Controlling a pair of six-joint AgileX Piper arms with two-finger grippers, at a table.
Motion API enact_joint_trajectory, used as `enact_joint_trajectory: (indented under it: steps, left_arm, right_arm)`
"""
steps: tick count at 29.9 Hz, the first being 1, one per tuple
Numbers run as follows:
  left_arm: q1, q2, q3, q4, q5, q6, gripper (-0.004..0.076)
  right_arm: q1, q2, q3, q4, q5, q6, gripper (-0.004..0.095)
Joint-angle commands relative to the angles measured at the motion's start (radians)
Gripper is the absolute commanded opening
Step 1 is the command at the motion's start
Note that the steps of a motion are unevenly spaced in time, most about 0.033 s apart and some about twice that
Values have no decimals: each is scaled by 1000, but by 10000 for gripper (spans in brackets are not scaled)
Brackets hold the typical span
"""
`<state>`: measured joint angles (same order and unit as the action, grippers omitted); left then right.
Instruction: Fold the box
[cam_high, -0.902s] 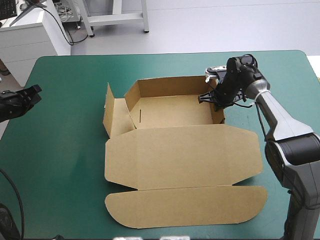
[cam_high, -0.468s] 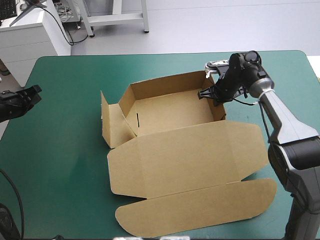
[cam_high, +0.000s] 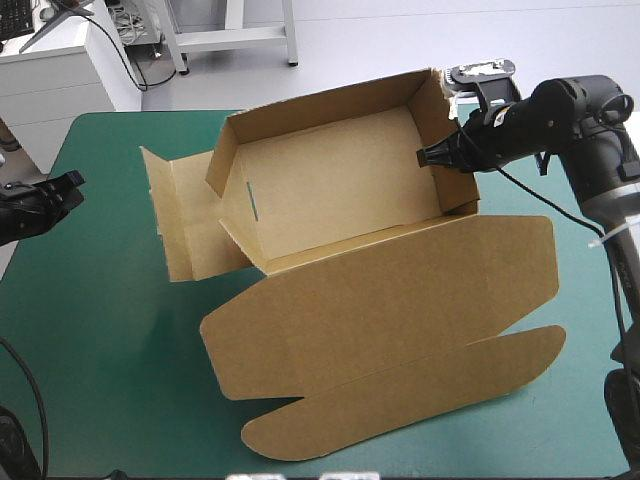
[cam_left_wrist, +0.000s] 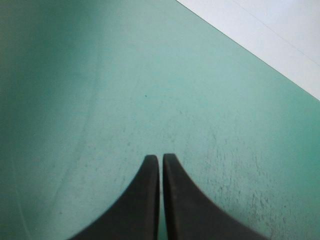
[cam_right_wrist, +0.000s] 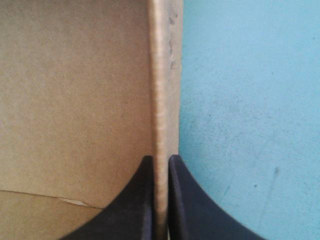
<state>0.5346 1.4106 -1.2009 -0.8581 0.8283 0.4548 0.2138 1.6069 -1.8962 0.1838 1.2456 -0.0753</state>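
Box (cam_high: 330, 190): tilted up above the far right part of the teal-green cover (cam_high: 110, 330), with the tray open. The lid (cam_high: 380, 300) and front flap (cam_high: 400, 400) hang toward the table's near edge.

Right gripper (cam_high: 438, 157): nearly closed, pinching the tray's right wall (cam_right_wrist: 162, 75) between its fingers.

Left gripper (cam_left_wrist: 160, 158): closed and empty over bare cover at the table's left edge, well apart from the box.

The left side flap (cam_high: 185, 215) stands open, untucked.

Assessment: a grip on a single wall lets the sheet swing. Move slowly, set the tray down flat, and bring the left gripper in to raise and tuck that flap.

Risk: the wall could crease at the pinch.
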Motion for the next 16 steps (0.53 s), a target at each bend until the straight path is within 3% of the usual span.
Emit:
enact_joint_trajectory:
  steps: [1, 5, 10, 12, 16]
  left_arm:
    - [3, -30, -25, -48, 4, 35, 50]
    - [3, -30, -25, -48, 36, 43, 209]
    - [3, -30, -25, -48, 46, 43, 548]
    - [3, -30, -25, -48, 53, 43, 594]
    - [3, -30, -25, -51, 80, 45, 582]
  right_arm:
    - [-4, -62, -33, 102, 5, -14, -19]
    - [-4, -58, -33, 179, 5, -30, -19]
    - [-4, -57, -33, 191, 4, -30, -19]
    - [-4, -57, -33, 191, 4, -30, -19]
    - [-4, -57, -33, 206, -10, -30, -19]
